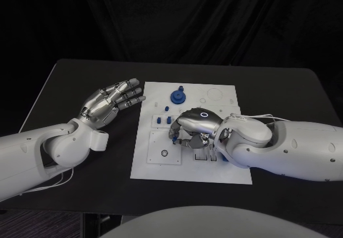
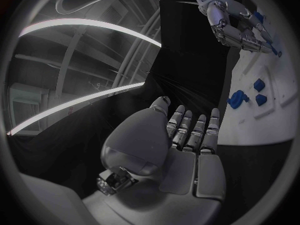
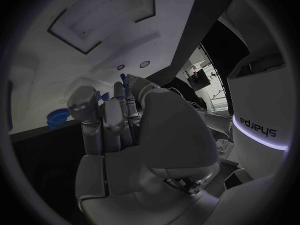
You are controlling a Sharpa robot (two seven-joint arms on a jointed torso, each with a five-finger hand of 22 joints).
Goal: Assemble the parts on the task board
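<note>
Two hands here, but just one is working. The right hand [image 1: 192, 130] is down over the middle of the task board [image 1: 157, 171], fingers curled toward the slots, with a bit of blue part [image 1: 174, 139] showing at its fingertips. I honestly cannot tell whether it's actually pinching that piece or just pressing it into place. The left hand [image 1: 111, 101] is empty, fingers spread, hovering over the black surface [image 1: 79, 79] just beside the board's left edge.

Other blue bits sit toward the board's far side: a round knob-like part [image 1: 178, 95] and a few small pegs [image 1: 162, 119] near the right hand.

If it's seating a piece, I'd keep it square to its slot and push straight down, no twisting. That white plate looks like it could slide, so resting the free hand on its edge seems smart.
</note>
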